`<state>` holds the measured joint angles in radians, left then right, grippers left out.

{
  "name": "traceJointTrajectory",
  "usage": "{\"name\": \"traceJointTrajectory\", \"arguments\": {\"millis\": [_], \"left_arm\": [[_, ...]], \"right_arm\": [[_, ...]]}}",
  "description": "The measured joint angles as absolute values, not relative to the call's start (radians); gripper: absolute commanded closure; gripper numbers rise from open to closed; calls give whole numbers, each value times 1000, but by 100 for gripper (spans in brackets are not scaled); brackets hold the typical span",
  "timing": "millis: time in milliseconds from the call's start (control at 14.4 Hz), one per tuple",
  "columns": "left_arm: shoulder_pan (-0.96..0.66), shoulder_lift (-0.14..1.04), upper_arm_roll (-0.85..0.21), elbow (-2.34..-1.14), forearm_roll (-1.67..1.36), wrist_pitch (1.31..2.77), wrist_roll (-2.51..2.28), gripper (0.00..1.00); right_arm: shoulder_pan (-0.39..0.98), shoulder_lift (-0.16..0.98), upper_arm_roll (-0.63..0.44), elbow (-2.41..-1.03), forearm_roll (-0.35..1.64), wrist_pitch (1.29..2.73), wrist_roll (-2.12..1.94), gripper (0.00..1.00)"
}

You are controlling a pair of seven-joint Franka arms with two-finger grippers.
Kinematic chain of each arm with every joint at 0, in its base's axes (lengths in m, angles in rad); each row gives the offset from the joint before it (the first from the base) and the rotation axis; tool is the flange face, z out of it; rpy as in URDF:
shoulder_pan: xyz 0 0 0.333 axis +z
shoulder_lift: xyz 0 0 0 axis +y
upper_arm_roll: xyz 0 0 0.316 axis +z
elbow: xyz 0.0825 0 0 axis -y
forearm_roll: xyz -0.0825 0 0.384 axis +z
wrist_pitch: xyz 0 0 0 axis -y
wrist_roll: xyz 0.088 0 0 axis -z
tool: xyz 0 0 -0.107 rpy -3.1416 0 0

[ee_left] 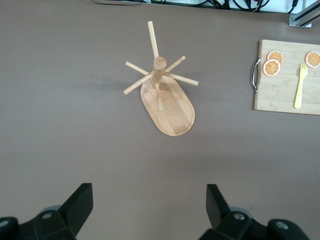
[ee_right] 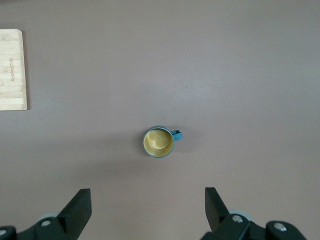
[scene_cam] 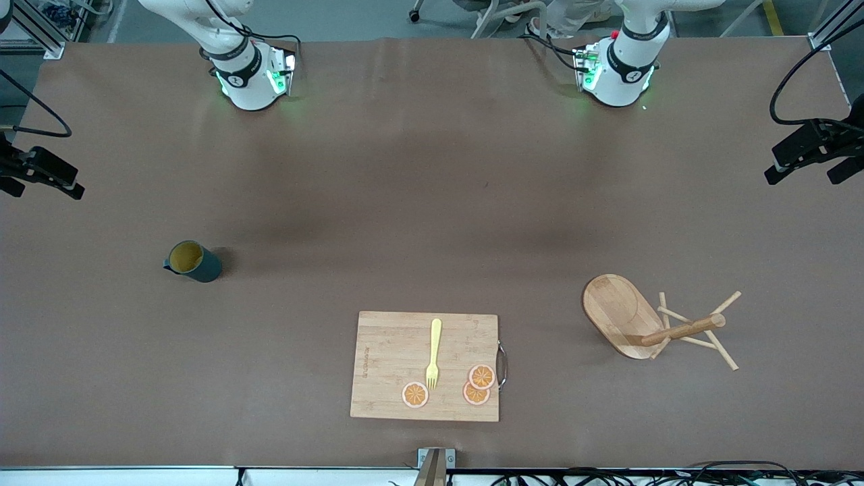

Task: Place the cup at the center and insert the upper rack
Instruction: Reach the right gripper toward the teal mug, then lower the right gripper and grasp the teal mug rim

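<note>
The cup (scene_cam: 192, 261), dark teal with a yellow inside, stands upright toward the right arm's end of the table, its small handle (ee_right: 177, 135) sticking out sideways. My right gripper (ee_right: 147, 195) hangs high over bare table close by the cup (ee_right: 159, 142), open and empty. The upper rack (scene_cam: 648, 324) stands on its oval base (scene_cam: 617, 307) toward the left arm's end, thin pegs fanning out from its post top (ee_left: 159, 62). High over bare table beside the rack (ee_left: 167, 100), my left gripper (ee_left: 148, 192) is open, holding nothing. Both grippers show in the front view.
A rectangular bamboo cutting board (scene_cam: 388, 364) lies near the table's front edge, between cup and rack. On it lie a yellow fork (scene_cam: 433, 352) and three orange slices (scene_cam: 476, 388). My black grippers (scene_cam: 810, 148) stick in at both table ends.
</note>
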<state>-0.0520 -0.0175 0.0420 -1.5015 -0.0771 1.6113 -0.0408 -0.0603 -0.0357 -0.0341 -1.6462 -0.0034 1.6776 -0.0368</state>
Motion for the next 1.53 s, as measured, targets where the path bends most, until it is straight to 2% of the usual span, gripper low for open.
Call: {"name": "traceJointTrajectory", "arguments": {"millis": [208,624,1040,1248,1526], "left_arm": [[-52,-17,42,-1502,-77,1611,-41,0],[-52,-17,42,-1504,-77,1611,-40,0],[-52,-17,42,-1504,-77,1611,-40,0],[-52,-17,42,-1504,-77,1611,-40,0],[-52,-17,42,-1504,-77,1611,-40,0]], "right_arm": [[-60,21,-34,-1662,-3,1728,-37,0],[-60,233,-35,-1672,-3,1843,-37,0],[-60,424,-37,-1689,-3,1851,-37,0],[-53,485,-33,-1698,13,1864,-37,0],[-17,505,-31,-1698,34,1878,-37,0]]}}
